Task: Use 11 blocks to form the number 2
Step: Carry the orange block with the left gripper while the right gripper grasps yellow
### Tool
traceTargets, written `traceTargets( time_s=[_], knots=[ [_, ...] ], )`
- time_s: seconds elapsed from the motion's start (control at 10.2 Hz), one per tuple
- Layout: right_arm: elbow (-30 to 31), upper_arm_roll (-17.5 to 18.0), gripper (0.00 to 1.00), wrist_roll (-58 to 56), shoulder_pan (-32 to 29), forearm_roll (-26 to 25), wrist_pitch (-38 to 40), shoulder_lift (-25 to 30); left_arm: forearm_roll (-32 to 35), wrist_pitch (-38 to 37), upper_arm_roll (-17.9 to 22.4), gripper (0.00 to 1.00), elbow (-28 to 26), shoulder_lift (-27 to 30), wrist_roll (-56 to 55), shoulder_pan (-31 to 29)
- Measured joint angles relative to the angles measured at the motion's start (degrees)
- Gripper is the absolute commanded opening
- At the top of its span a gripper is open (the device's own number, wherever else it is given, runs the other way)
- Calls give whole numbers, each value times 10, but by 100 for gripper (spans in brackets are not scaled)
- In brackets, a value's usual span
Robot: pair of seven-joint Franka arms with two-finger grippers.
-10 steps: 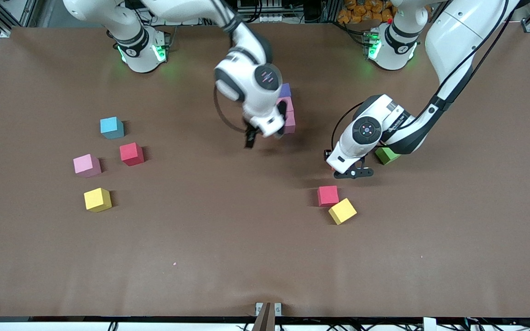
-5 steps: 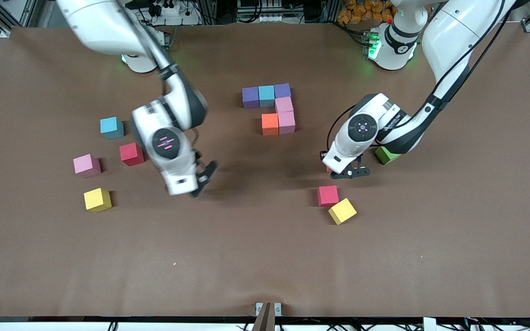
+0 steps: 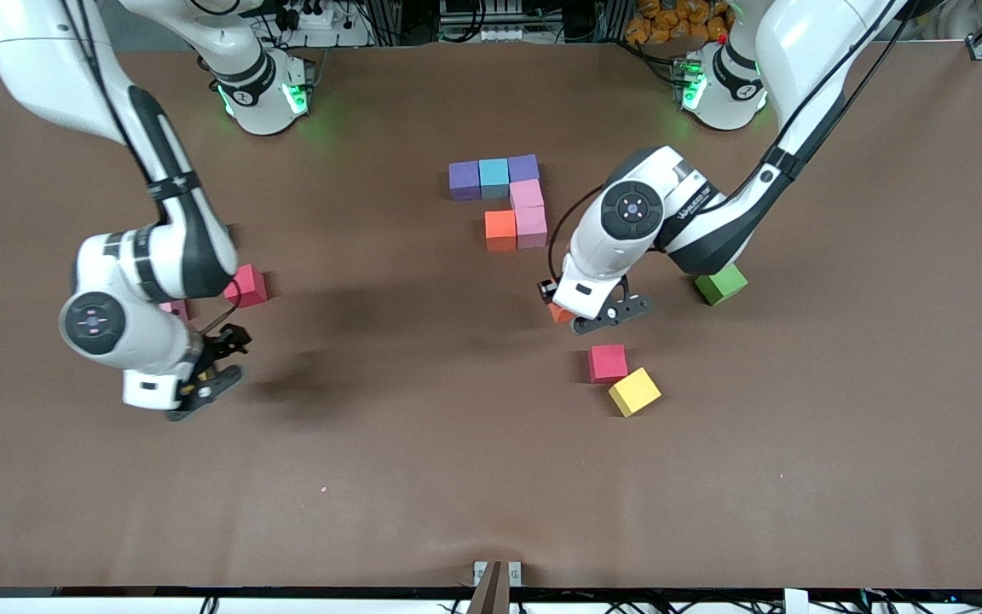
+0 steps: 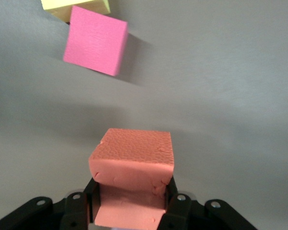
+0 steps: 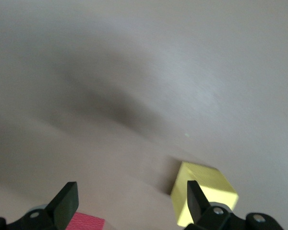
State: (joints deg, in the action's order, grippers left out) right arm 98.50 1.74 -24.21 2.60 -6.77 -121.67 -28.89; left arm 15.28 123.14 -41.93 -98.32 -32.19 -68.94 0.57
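Left gripper point(image 3: 586, 317) clamped an orange block point(image 4: 133, 160) above the table point(image 3: 423, 477) near the unfinished number 2 point(image 3: 504, 198), which it should meet squarely (right gripper point(image 3: 205, 382), jaws wide, hung empty over the yellow block point(image 5: 204, 194)).

High front view, two close wrist views.

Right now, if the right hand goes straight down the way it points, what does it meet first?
Probably the yellow block just ahead of the open right hand; depth is unclear, so it may meet bare table first.
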Motion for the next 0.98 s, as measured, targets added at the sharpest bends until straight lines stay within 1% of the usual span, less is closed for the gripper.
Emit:
traceTargets(
  time_s=[0.1, 0.29, 0.69, 0.78, 0.98],
  knots=[
    [1, 0, 100, 32, -13, 0, -1, 0, -5, -1, 0, 34, 13, 0, -35, 10],
    [4, 0, 100, 52, -39, 0, -8, -6, -9, -1, 0, 33, 32, -3, -128, 38],
    [6, 1, 100, 39, -89, 0, -31, -30, -10, -1, 1, 33, 42, -23, -394, 108],
    [8, 1, 100, 33, -95, 0, -39, -39, -10, -1, 1, 32, 42, -29, -473, 129],
    [13, 4, 100, 33, -95, 2, -42, -50, -10, 9, 2, 29, 43, -40, -592, 160]
  ],
)
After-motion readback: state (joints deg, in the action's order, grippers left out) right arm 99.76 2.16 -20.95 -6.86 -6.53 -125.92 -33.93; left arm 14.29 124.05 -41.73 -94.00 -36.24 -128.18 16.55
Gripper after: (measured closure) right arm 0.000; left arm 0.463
